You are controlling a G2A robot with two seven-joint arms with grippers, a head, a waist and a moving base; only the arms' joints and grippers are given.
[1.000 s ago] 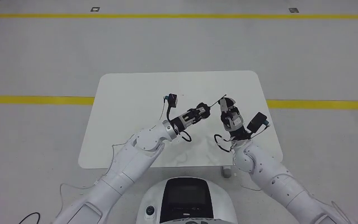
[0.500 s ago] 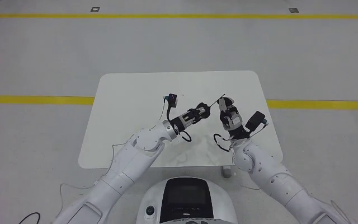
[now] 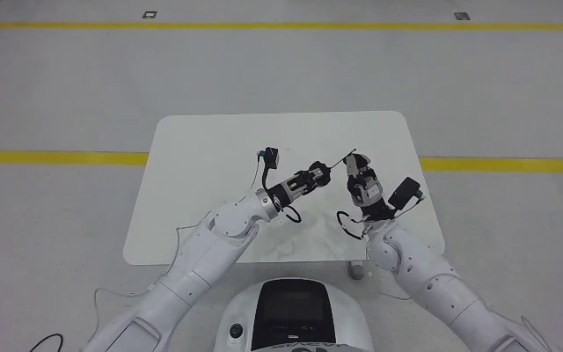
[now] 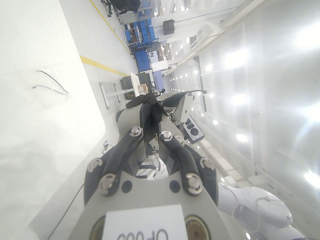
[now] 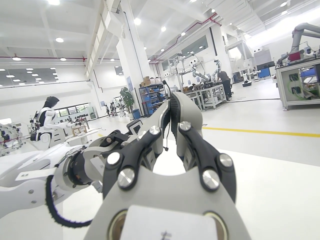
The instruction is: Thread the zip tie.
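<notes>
I see a white table (image 3: 202,176) with rounded corners standing on the grey floor (image 3: 88,79). Near its 3 o'clock edge lies a clear plastic sheet (image 4: 32,93) carrying 2 thin black ties (image 4: 53,82).

left pincer (image 3: 325,167) closed, arm stretched forward | right pincer (image 3: 354,162) closed, just beside the left

White table (image 3: 193,176) with rounded corners stood on pale grey floor (image 3: 88,88). Two yellow lines crossed floor: near line (image 3: 70,157) showed at both sides of table, far line (image 3: 264,24) ran well beyond it. Small dark marker (image 3: 149,15) and second marker (image 3: 462,16) lay just past far line. Hall behind (seen from wrist cameras) held black office chair (image 4: 120,1), blue shelves (image 4: 140,33), potted plant (image 5: 126,98), workbenches (image 5: 212,96), grey cabinet (image 5: 297,86).
</notes>
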